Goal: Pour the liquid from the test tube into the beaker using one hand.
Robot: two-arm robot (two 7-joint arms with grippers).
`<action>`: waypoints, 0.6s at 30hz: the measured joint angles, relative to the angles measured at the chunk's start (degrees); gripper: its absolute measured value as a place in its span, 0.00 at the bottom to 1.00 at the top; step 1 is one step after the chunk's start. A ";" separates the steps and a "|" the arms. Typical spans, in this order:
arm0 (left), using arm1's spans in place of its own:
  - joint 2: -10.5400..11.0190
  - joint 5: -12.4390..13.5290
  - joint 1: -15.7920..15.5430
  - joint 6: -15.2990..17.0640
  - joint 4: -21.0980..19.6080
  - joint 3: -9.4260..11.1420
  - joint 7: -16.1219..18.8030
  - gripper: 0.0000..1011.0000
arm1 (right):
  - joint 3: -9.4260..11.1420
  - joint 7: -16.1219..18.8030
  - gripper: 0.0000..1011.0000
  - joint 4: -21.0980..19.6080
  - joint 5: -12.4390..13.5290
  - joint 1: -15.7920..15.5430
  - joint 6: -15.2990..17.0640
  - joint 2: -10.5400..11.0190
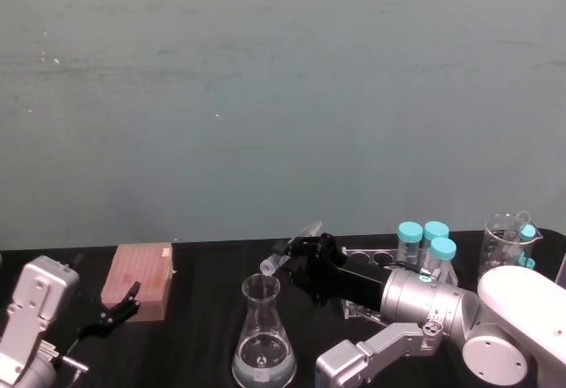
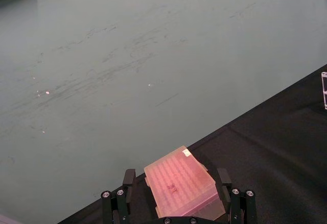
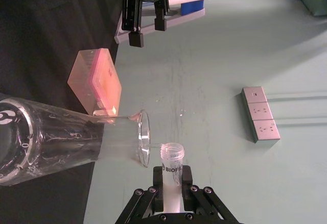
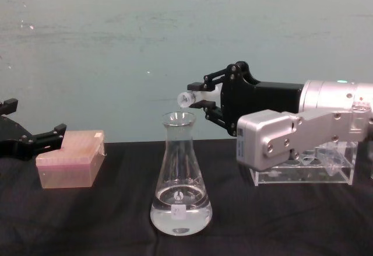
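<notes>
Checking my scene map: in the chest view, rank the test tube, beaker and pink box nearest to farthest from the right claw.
1. test tube, gripped in the right claw
2. beaker, mouth just below, centre
3. pink box, far left

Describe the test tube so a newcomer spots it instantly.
On the black table, find the tall conical flask at centre. Just above its mouth the right tool holds the test tube, tipped nearly level. Unlike the teal-capped tubes nearby, it is slim and uncapped.

light: even, diffuse | shadows: faint | glare: small glints on beaker | source: perhaps overhead
</notes>
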 joint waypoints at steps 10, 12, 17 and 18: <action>0.00 0.00 0.00 0.00 0.00 0.00 0.00 0.99 | -0.89 -1.28 0.20 0.53 -1.15 0.73 -0.25 0.13; 0.00 0.00 0.00 0.00 0.00 0.00 0.00 0.99 | -1.07 -1.54 0.20 0.59 -1.41 0.88 -0.26 0.20; 0.00 0.00 0.00 0.00 0.00 0.00 0.00 0.99 | -1.41 -1.89 0.20 0.59 -1.80 1.15 -0.24 0.44; 0.00 0.00 0.00 0.00 0.00 0.00 0.00 0.99 | -1.47 -1.97 0.20 0.61 -1.88 1.22 -0.24 0.47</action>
